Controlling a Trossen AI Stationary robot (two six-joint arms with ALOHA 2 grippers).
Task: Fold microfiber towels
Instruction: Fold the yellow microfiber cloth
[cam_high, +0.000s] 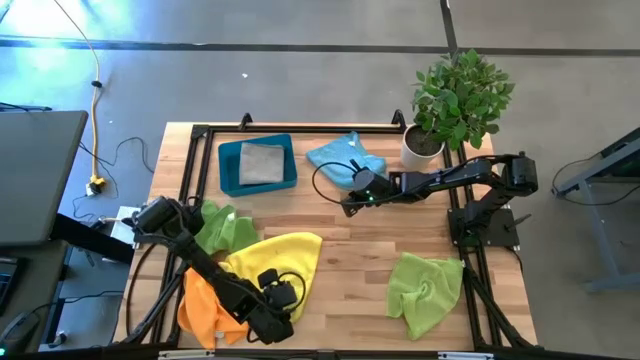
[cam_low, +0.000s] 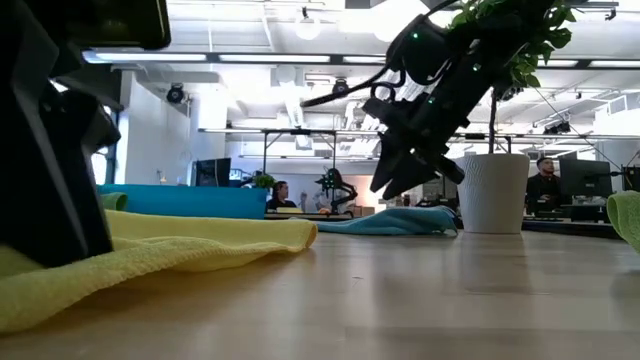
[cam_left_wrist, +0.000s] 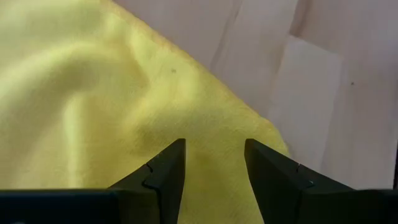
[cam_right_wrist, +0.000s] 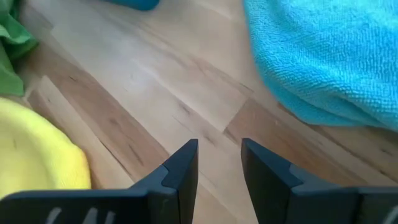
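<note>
Left gripper (cam_high: 283, 296) sits at the near edge of the table (cam_high: 350, 250), over the near part of the yellow towel (cam_high: 275, 258). Its wrist view shows both fingers (cam_left_wrist: 165, 177) spread, nothing between them, with the yellow cloth directly under the tips; whether they touch it is not clear.

Right gripper (cam_high: 348, 207) is stretched toward the table's middle, just beside the near edge of the light blue towel (cam_high: 345, 158). Fingers parted with a narrow gap, holding nothing; bare wood shows between them in the right wrist view. In the low view it hangs above the tabletop, apart from it.

Towel positions:
- yellow: spread, left of centre, one corner pointing toward centre.
- orange towel (cam_high: 200, 305): near left corner, partly under the left arm.
- lime green towel (cam_high: 225, 228): crumpled at the left side, touching the yellow one.
- second lime green towel (cam_high: 425, 285): crumpled, near right, well apart from the others.
- light blue: far side, between the teal tray (cam_high: 288, 160) and the potted plant (cam_high: 455, 100).
- grey towel (cam_high: 260, 162): folded, inside the tray.

Open room: bare wood runs across the centre between yellow, blue and right-hand green.

Hidden: left arm covers much of the orange cloth. In the low view, a dark shape blocks the left side.
</note>
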